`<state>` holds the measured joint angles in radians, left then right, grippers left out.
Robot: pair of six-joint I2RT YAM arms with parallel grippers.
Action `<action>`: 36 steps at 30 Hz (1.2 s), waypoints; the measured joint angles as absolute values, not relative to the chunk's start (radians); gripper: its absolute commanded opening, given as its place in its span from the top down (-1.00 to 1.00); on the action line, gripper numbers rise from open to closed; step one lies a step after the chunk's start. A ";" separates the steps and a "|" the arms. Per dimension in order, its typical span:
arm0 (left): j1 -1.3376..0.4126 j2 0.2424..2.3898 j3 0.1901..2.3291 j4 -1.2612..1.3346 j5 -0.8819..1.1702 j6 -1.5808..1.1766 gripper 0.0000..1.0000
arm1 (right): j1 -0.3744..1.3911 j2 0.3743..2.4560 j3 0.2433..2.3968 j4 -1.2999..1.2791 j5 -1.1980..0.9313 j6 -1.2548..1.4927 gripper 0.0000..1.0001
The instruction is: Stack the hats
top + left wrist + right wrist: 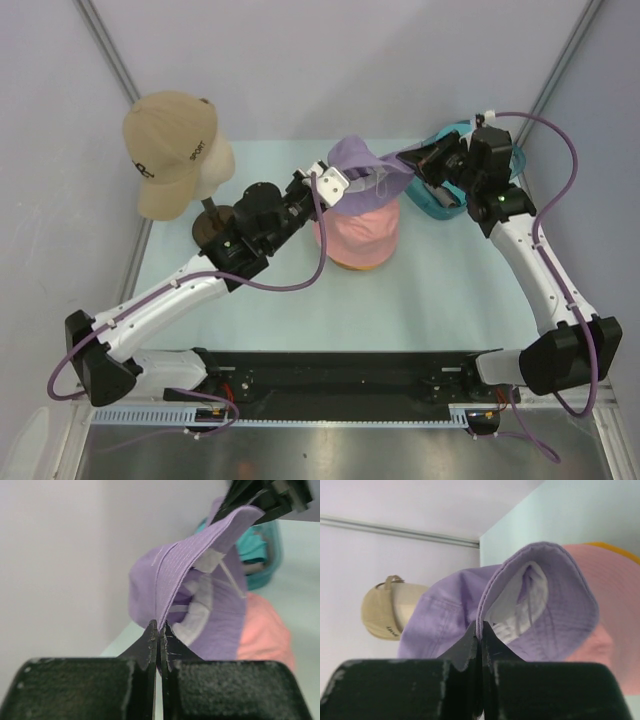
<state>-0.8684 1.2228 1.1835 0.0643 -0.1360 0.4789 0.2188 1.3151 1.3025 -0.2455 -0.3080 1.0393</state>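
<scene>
A lilac hat point(362, 165) hangs in the air between both grippers, brim stretched, above a pink hat point(358, 235) that sits over a yellow-orange hat point(345, 264) on the table. My left gripper point(335, 182) is shut on the lilac brim point(172, 587) at its left side. At the opposite side my right gripper point(408, 160) is shut on the brim point(487, 600). The hat's white lining point(520, 605) faces the right wrist camera. A teal hat point(250, 547) lies in the teal tub point(445, 195) behind the right gripper.
A cream mannequin head point(215, 160) wearing a tan cap point(165, 150) stands on a dark stand point(212, 222) at the back left. Grey walls close the back and sides. The light green table point(450, 290) has bare surface at the front.
</scene>
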 measured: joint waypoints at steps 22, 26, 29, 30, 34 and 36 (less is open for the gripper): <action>-0.685 1.289 1.159 0.355 -0.297 0.670 1.00 | 0.293 1.582 1.481 0.184 -0.609 0.982 1.00; -0.672 1.295 1.151 0.371 -0.284 0.667 0.99 | 0.294 1.621 1.481 0.261 -0.638 0.982 1.00; -0.672 1.303 1.127 0.399 -0.287 0.672 0.99 | 0.294 1.639 1.473 0.322 -0.658 0.984 1.00; -0.671 1.309 1.118 0.410 -0.291 0.672 0.89 | 0.294 1.644 1.467 0.345 -0.665 0.987 1.00; -0.670 1.333 1.092 0.427 -0.312 0.664 -0.35 | 0.294 1.676 1.436 0.448 -0.683 1.042 1.00; -0.669 1.338 1.091 0.407 -0.311 0.643 -0.69 | 0.294 1.696 1.430 0.489 -0.690 1.080 1.00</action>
